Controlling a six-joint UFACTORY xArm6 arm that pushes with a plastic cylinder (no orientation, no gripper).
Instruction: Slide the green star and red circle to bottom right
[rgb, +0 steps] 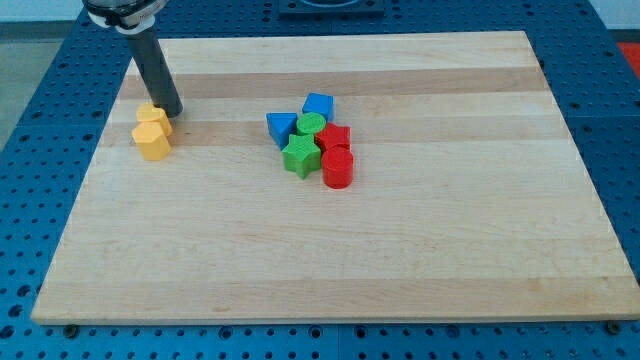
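- My tip (173, 112) sits at the view's upper left, touching the yellow blocks (152, 132); it is a bare rod with nothing to open or close.
- The green star (300, 156) and red circle (338, 168) lie mid-board, touching, well right of the tip.
- Blue blocks (300, 117), a green circle (311, 124) and a red block (334, 137) crowd just above them.

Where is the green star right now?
The green star sits near the board's middle, at the lower-left edge of the cluster, touching the red circle on its right and below the blue triangle. My tip is far left.
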